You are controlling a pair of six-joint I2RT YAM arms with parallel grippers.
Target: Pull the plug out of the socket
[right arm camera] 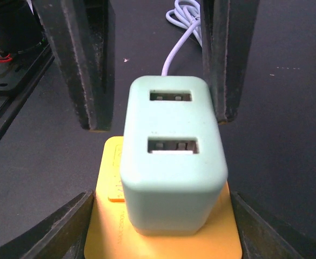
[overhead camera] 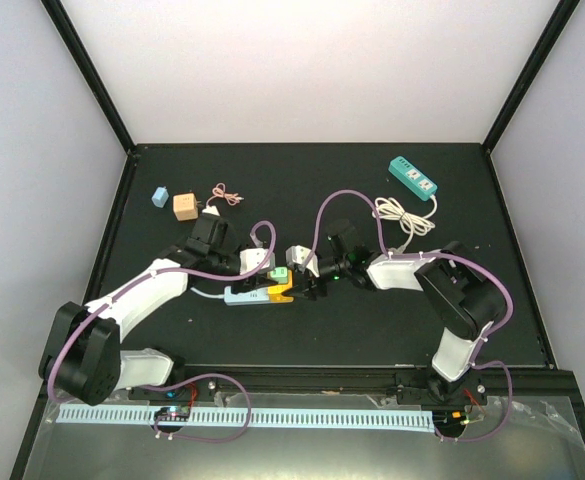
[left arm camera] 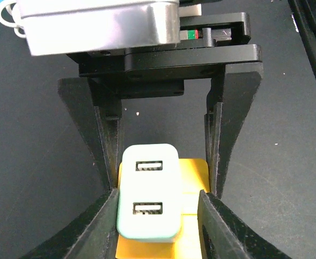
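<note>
- Top view: the mint plug (overhead camera: 277, 275) sits in the orange socket (overhead camera: 281, 294) at one end of a pale blue strip (overhead camera: 244, 296), mid tabletop (overhead camera: 372, 330); left hand (overhead camera: 272, 278) and right hand (overhead camera: 298, 285) meet over it from opposite sides.
- Left wrist: left hand (left arm camera: 159, 197) is part-spread about the plug (left arm camera: 147, 202), not pinching; one finger (left arm camera: 101, 226) touches its side; the other stands off, orange showing between.
- Right wrist: right hand (right arm camera: 162, 197) is spread; its fingers (right arm camera: 60, 232) hold the socket (right arm camera: 163, 245) by its sides; the plug (right arm camera: 171, 156) is seated upright.
</note>
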